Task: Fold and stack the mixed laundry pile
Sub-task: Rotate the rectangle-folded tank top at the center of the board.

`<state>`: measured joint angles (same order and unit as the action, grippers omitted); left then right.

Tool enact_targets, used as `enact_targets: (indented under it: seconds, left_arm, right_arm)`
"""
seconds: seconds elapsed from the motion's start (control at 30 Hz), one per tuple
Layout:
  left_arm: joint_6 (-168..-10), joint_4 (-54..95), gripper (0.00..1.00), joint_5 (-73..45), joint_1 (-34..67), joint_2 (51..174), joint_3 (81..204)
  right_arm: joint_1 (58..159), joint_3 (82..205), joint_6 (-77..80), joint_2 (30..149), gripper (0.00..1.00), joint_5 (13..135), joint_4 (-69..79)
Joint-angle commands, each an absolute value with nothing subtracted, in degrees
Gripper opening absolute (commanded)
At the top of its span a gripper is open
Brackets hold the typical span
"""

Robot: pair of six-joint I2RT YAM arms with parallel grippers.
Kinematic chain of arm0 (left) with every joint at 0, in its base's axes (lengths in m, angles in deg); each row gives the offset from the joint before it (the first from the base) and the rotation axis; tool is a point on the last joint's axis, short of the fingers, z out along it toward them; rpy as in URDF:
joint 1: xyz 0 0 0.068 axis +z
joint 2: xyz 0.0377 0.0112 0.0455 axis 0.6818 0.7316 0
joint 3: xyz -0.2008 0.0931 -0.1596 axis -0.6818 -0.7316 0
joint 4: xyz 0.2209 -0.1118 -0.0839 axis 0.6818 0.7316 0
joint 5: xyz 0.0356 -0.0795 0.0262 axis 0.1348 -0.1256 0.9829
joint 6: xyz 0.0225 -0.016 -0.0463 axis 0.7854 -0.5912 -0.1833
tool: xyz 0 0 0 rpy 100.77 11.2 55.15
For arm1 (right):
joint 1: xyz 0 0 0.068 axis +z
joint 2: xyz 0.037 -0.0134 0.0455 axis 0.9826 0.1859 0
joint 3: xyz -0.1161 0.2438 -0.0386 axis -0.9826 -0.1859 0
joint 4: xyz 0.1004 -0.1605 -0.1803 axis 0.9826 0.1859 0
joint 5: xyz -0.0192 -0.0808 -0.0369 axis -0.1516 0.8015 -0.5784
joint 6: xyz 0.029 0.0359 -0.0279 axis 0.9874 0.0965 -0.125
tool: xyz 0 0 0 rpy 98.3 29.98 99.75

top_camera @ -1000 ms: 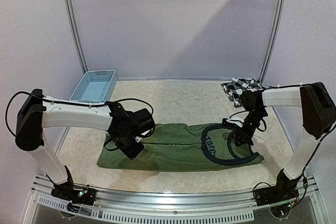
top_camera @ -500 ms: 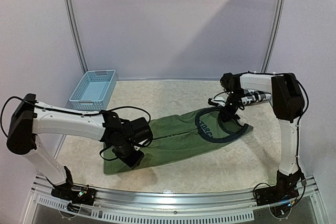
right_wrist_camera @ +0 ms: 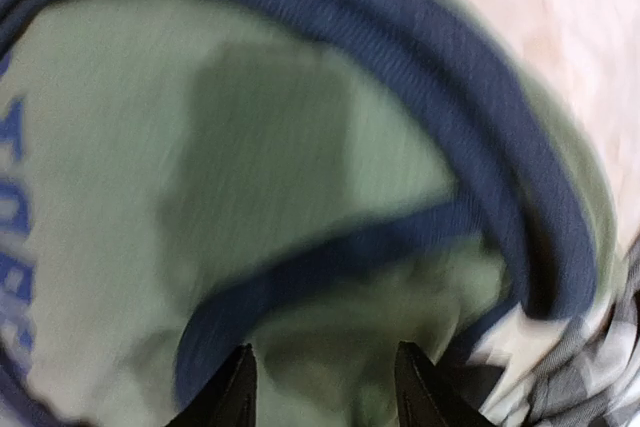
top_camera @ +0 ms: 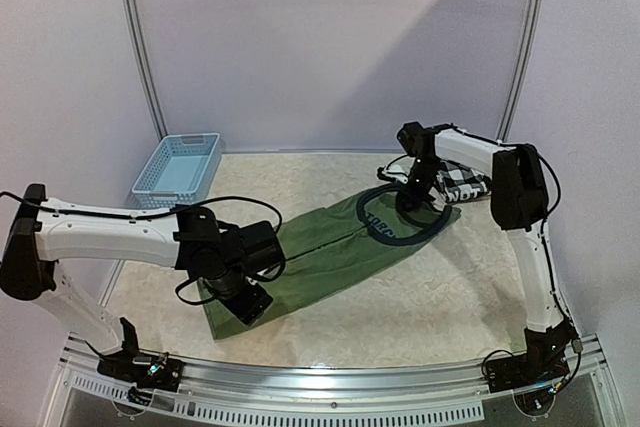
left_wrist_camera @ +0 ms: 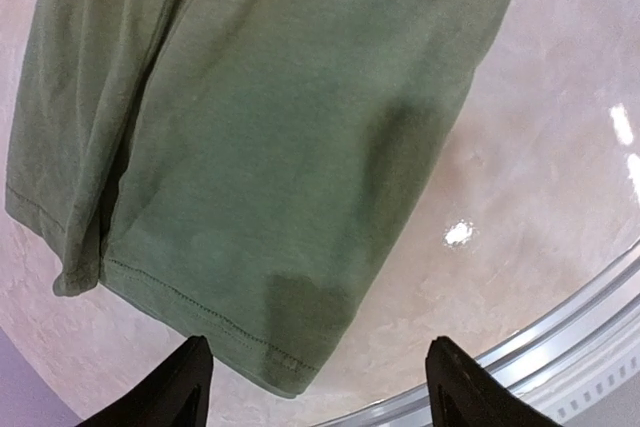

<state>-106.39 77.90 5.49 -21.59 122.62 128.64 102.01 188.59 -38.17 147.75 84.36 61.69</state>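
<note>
Two shirts lie on the pale table [top_camera: 330, 177]; the green shirt [top_camera: 330, 252] stretches in a slanted strip from the lower left of the overhead view up toward the right of centre, its dark blue neck trim [top_camera: 385, 237] and blue lettering at the upper right end; the checked shirt [top_camera: 465, 182] sits bunched right of the frame's centre, touching that neck end and partly hidden by the right arm. The left claw [top_camera: 248, 305] hangs over the hem corner at the lower left end of the green shirt; in its wrist view its fingers [left_wrist_camera: 190, 382] stand wide apart at the bottom edge with nothing gripped between them, the stitched hem [left_wrist_camera: 200, 307] just above them and a metal rail [left_wrist_camera: 600, 337] in the lower right corner. The right claw [top_camera: 408, 199] is over the neck end; its wrist view is blurred, yet the fingers [right_wrist_camera: 240, 387] show a moderate gap with no cloth pinched, the blue trim curving across the frame above them and a patch of checked cloth in the lower right corner; whether the tips touch the cloth I cannot tell. Light blue, the basket [top_camera: 178, 164] stands at the upper left of the table, well apart from both shirts.
</note>
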Motion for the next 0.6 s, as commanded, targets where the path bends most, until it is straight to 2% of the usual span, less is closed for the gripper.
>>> enact_targets:
  seconds: [0.0,0.13,0.27,0.43,0.53,0.57]
  left_arm:
    - [-103.62,80.11,0.72,6.33,-22.74,126.6,128.01]
    - [-103.05,80.4,0.6,6.08,-23.23,130.44,127.44]
    - [-103.26,80.36,0.46,5.58,-23.42,132.52,126.45]
    - [-102.82,78.76,0.45,2.57,-23.55,134.57,125.5]
    - [-102.47,78.78,0.47,1.87,-23.84,136.98,125.85]
    - [-102.46,78.89,0.44,1.91,-23.96,137.83,125.98]
  right_arm:
    - [102.04,182.4,-36.07,134.23,0.51,84.51,62.87]
    - [102.07,173.45,-33.92,123.17,0.52,80.93,61.57]
    - [102.13,165.06,-32.83,117.37,0.53,78.44,60.17]
    - [102.07,157.74,-32.11,114.16,0.53,77.43,58.46]
    - [102.14,157.01,-31.63,116.15,0.53,76.98,58.74]
    - [102.14,156.96,-31.5,117.01,0.52,76.82,58.71]
